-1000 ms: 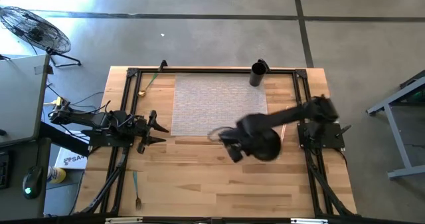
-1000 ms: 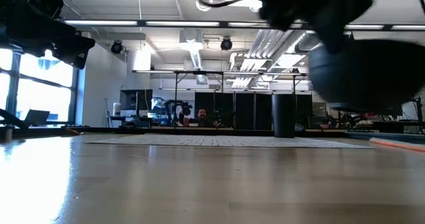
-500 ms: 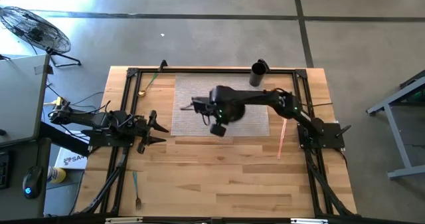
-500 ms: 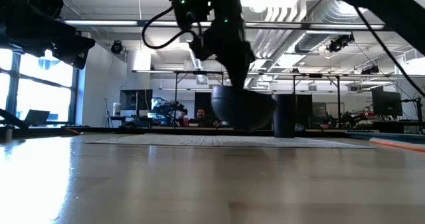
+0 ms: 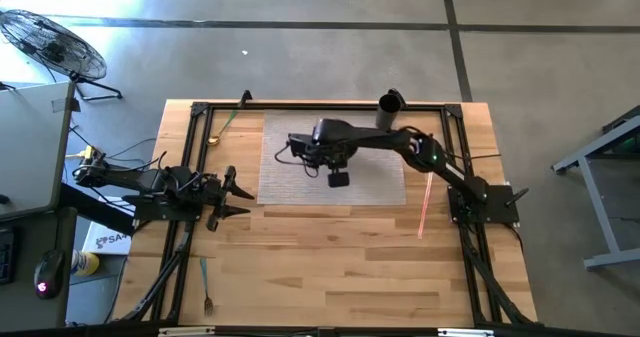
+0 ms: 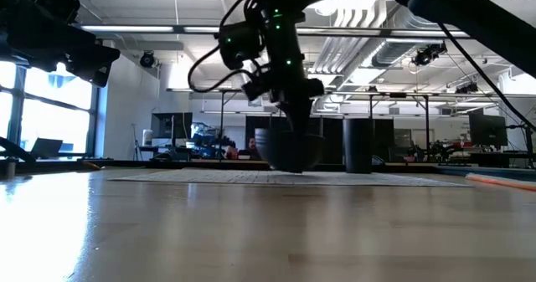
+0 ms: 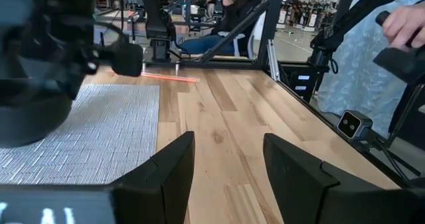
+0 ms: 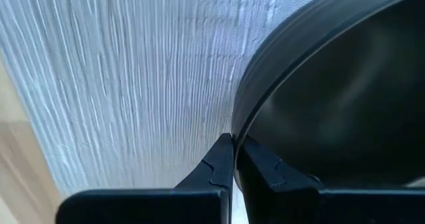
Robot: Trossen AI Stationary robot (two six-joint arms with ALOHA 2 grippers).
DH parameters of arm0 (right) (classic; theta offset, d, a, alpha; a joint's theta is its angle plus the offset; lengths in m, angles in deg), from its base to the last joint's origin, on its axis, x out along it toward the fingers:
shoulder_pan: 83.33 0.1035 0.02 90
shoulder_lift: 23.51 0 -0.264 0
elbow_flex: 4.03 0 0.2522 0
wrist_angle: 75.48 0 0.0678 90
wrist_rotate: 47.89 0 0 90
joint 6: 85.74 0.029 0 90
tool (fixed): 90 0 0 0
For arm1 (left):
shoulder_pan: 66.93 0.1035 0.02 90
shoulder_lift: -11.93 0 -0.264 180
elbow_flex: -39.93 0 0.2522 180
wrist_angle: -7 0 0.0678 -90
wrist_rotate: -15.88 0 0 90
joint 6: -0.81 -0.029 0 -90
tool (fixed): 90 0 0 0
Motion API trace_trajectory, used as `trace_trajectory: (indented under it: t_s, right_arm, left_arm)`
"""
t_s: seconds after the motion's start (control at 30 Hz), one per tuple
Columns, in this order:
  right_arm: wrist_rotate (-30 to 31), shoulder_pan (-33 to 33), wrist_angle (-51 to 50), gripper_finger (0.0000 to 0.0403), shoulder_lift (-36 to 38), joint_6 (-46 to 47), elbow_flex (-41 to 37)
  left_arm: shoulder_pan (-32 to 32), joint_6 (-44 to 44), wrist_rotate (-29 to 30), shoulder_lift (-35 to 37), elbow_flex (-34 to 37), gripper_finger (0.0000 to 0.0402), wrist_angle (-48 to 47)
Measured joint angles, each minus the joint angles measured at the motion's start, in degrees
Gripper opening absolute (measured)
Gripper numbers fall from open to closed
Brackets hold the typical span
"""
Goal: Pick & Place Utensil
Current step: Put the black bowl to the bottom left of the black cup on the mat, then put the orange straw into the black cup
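My right gripper [image 8: 234, 144] is shut on a dark round bowl [image 8: 332, 104] over the grey woven placemat [image 8: 133, 84] at the table's far middle. In the high view the gripper [image 5: 333, 159] and bowl [image 5: 335, 137] merge into one dark shape. In the low view the bowl [image 6: 289, 151] sits at or just above the mat; I cannot tell whether it touches. My left gripper [image 5: 242, 193] waits open and empty at the table's left; its fingers [image 7: 172, 164] show in the left wrist view. My right gripper pinches the bowl's rim [image 8: 240, 127] between its two fingers, one finger [image 8: 216, 167] outside the wall and one [image 8: 265, 171] inside. The fingers come from above, pointing down. The bowl hangs upright below them over the mat.
A black cup [image 5: 389, 110] stands at the mat's far right corner. A green-handled spoon [image 5: 222, 125] lies far left, a teal-handled fork [image 5: 206, 289] near left, a thin orange stick [image 5: 425, 205] right of the mat. A person's hand [image 7: 402, 21] shows beyond the table.
My right gripper has carried the bowl from the table's near middle toward the far edge and left, over the placemat, and has come down with it. The bowl stays upright in the hold.
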Motion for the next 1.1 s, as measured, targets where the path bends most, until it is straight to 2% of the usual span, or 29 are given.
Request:
trace_trajectory:
  t_s: [0.27,0.5,0.67,0.87,1.1]
  right_arm:
    - [6.53,3.14,2.92,0.001,0.0,-4.56,-2.82]
    - [6.87,4.8,3.88,0.002,0.2,-4.38,-2.82]
    - [7.52,4.66,3.85,0.0054,0.26,-3.43,-2.82]
    - [7.59,4.77,2.85,0.0112,0.41,0.58,-2.82]
    - [6.59,5.96,-0.64,0.0169,5.86,7.0,-2.86]
  left_arm:
    - [-0.02,0.01,0.01,0.0,-0.01,0.0177,0.0]
    - [0.0,0.0,0.01,-0.02,0.0,0.0177,0.0]
    - [-0.02,0.01,0.01,0.0,0.0,0.0177,0.0]
    - [-0.02,0.0,0.02,-0.01,0.0,0.0177,0.0]
    - [0.0,0.0,0.0,-0.02,0.0,0.0177,0.0]
